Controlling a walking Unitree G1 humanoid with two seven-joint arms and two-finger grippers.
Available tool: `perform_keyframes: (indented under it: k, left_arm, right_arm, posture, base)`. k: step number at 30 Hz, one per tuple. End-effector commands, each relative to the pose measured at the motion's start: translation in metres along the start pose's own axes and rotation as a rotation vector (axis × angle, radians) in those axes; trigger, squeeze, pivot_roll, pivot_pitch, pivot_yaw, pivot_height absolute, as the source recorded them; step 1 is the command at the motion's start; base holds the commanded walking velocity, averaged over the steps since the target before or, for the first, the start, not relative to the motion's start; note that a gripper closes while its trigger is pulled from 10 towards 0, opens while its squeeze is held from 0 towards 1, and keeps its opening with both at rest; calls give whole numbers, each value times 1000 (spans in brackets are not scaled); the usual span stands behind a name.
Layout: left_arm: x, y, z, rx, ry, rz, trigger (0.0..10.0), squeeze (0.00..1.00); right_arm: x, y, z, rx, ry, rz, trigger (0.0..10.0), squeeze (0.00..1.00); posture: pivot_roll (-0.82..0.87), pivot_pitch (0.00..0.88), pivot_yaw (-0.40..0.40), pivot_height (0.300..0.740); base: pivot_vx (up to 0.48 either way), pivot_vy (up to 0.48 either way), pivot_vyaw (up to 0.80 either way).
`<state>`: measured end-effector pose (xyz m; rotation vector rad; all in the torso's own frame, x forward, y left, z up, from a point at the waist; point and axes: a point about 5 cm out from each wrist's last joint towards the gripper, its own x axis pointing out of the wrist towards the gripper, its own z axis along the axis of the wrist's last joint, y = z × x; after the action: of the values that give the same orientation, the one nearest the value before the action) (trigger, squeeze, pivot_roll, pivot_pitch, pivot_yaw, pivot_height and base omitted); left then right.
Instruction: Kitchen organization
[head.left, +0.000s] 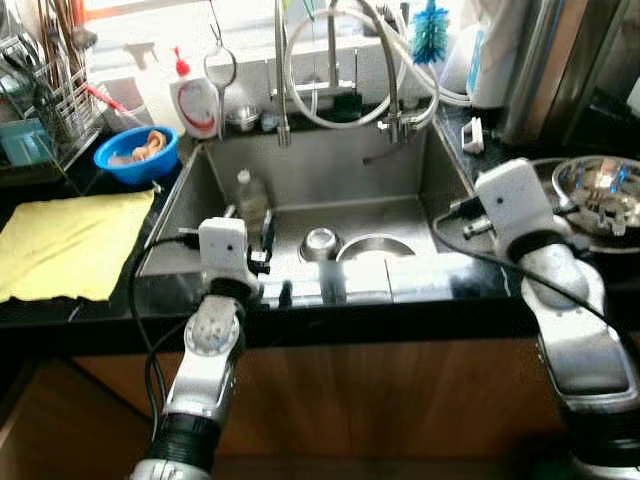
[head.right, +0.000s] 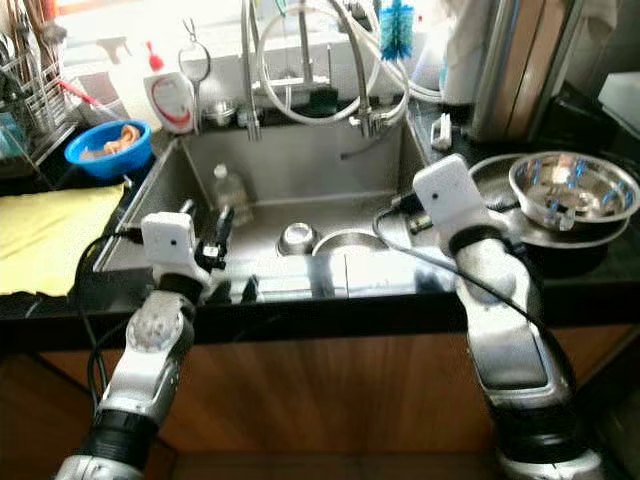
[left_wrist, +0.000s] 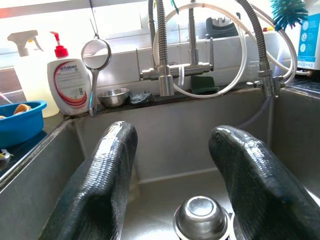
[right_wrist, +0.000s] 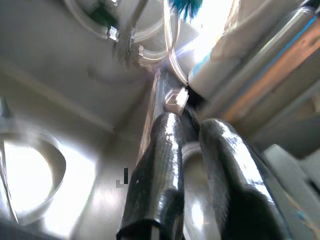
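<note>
My left gripper (head.left: 276, 262) hovers over the near left part of the steel sink (head.left: 190, 195). It is open, with nothing between its fingers (left_wrist: 107, 165). A small steel bowl (left_wrist: 201, 217) lies upside down on the sink floor just below and ahead of it, also seen as the small bowl (head.left: 320, 243). A larger round steel dish (head.left: 375, 247) lies beside that bowl. A clear plastic bottle (head.left: 251, 197) stands in the sink's left part. My right gripper (right_wrist: 194, 131) is at the sink's right rim, with its fingers pressed close together; its wrist housing (head.left: 515, 200) hides it from above.
A steel mixing bowl (head.left: 600, 187) sits on the right counter. On the left are a blue bowl (head.left: 137, 153), a yellow cloth (head.left: 70, 240) and a utensil rack (head.left: 50, 90). A soap bottle (head.left: 195, 100), a strainer (left_wrist: 95, 55), faucets (head.left: 283, 90) and hoses line the back.
</note>
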<state>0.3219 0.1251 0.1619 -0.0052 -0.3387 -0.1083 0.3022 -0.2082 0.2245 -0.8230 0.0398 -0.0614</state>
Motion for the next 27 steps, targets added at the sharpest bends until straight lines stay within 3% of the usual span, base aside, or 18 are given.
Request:
perform_keyframes:
  k: [1,11,17,18,21,22,23,27]
  left_arm:
    - [-1,1,-2,3,9,-4,10000,0]
    - [-1,-2,-3,-7,13,-14,10000,0]
    - [-1,-2,-3,-9,16,-18,10000,0]
    - [-1,-3,-4,-9,17,-19,10000,0]
    - [-2,-2,-4,-10,17,-19,10000,0]
    - [-2,-2,-4,-10,17,-19,10000,0]
    - [-2,-2,-4,-10,17,-20,10000,0]
    - [-2,-2,-4,-11,18,-23,10000,0]
  right_arm:
    - [-10,0,5,-49,16,9,10000,0]
    - [-29,-18,-4,-155,136,-62,10000,0]
    - [-32,-21,-8,-167,168,-66,10000,0]
    - [-33,-21,-8,-169,169,-70,10000,1000]
    - [-33,-22,-7,-173,169,-79,10000,1000]
    - [-33,-22,-7,-175,170,-80,10000,443]
    - [-33,-22,-7,-177,172,-81,10000,0]
    - [-34,-21,-9,-181,183,-68,10000,0]
  posture:
    - [-278,0,122,740]
    - [-287,0,119,740]
    - [-286,0,118,740]
    - [-286,0,118,740]
    - [-284,0,116,740]
    - [-284,0,116,740]
    - [-284,0,116,740]
    - [-284,0,117,740]
  base:
    - [0,0,0]
    - [0,0,0]
    - [0,0,0]
    - [0,0,0]
    - [0,0,0]
    - [0,0,0]
    - [0,0,0]
    - [0,0,0]
